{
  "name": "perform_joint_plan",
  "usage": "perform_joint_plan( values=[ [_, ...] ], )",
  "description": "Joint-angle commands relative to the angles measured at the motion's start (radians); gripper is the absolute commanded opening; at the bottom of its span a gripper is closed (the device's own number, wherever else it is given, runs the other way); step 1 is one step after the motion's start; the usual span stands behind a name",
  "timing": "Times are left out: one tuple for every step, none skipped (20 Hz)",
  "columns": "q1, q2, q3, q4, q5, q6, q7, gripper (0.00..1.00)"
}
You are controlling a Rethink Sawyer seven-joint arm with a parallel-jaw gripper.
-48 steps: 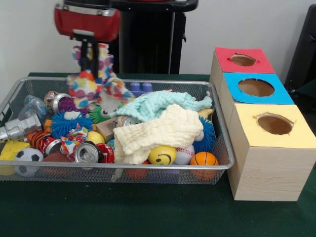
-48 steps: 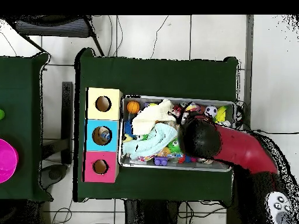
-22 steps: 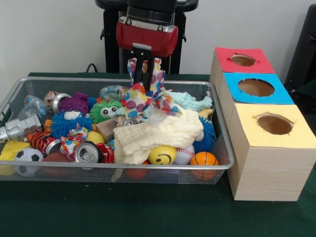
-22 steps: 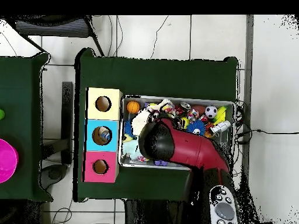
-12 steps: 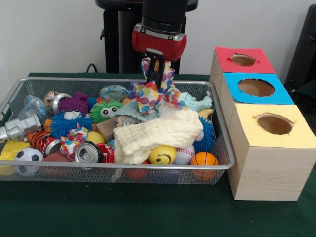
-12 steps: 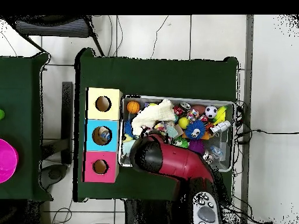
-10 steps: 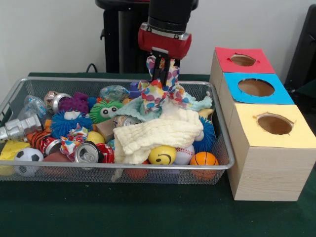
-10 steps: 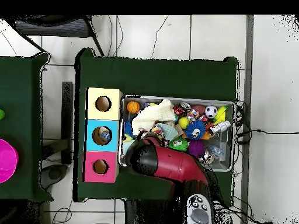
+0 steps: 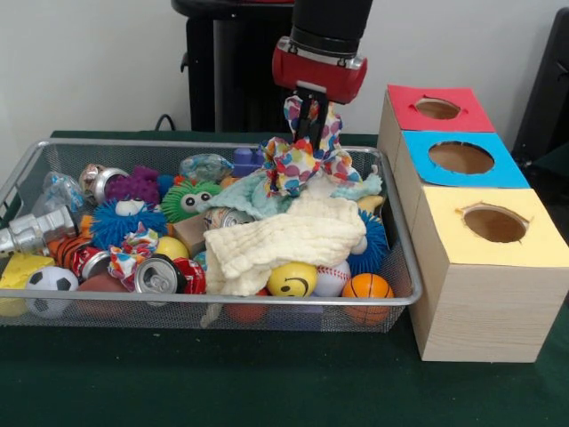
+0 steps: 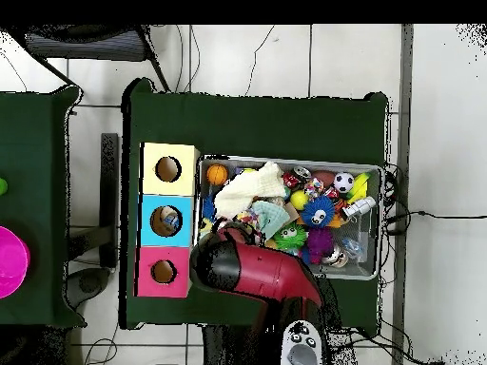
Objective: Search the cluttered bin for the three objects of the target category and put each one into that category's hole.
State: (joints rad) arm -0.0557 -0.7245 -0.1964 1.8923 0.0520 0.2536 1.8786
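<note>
My gripper (image 9: pixel 308 120) is shut on a white cloth with coloured spots (image 9: pixel 307 162) and holds it above the back right of the wire mesh bin (image 9: pixel 222 302). The cloth's lower end hangs close over a mint cloth (image 9: pixel 252 191). See-through plastic bottles lie in the bin: one at the back middle (image 9: pixel 205 166), one at the left wall (image 9: pixel 60 189); a shiny silver thing lies at the far left (image 9: pixel 34 232). The blue-surround hole (image 9: pixel 460 157) is to the right of the bin, the middle one of a row. In the overhead view the red arm (image 10: pixel 252 271) hides the gripper.
A red-surround hole (image 9: pixel 437 108) and a yellow-surround hole (image 9: pixel 494 222) flank the blue one. A cream cloth (image 9: pixel 284 237), drink cans (image 9: pixel 158 274), fuzzy toys and several small balls fill the bin. The blue hole (image 10: pixel 166 220) also shows from overhead, left of the bin.
My gripper has carried the spotted cloth from the bin's back left rightwards and slightly down, towards the boxes. A bottle and toys at the back now show.
</note>
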Motion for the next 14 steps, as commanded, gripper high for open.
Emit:
perform_joint_plan(
  values=[
    [-0.046,0.042,0.068,-0.050,-0.014,-0.082,0.120,1.00],
    [-0.052,0.039,0.074,-0.049,-0.019,-0.084,0.113,1.00],
    [-0.058,0.036,0.080,-0.048,-0.025,-0.087,0.105,1.00],
    [-0.062,0.033,0.086,-0.048,-0.024,-0.081,0.102,1.00],
    [-0.066,0.029,0.088,-0.046,-0.025,-0.078,0.098,1.00],
    [-0.072,0.021,0.090,-0.036,-0.024,-0.073,0.099,1.00],
    [-0.060,0.021,0.074,-0.041,-0.012,-0.050,0.111,1.00],
    [-0.060,0.005,0.064,-0.033,0.007,-0.017,0.126,1.00],
    [-0.064,-0.012,0.065,-0.023,0.020,-0.002,0.136,1.00],
    [-0.081,-0.031,0.080,-0.015,0.018,0.001,0.125,1.00],
    [-0.099,-0.051,0.089,-0.002,0.016,0.008,0.115,1.00],
    [-0.106,-0.071,0.085,0.000,0.014,0.025,0.106,1.00],
    [-0.114,-0.092,0.083,0.001,0.012,0.045,0.095,1.00],
    [-0.123,-0.111,0.082,0.001,0.011,0.071,0.084,1.00]
  ],
)
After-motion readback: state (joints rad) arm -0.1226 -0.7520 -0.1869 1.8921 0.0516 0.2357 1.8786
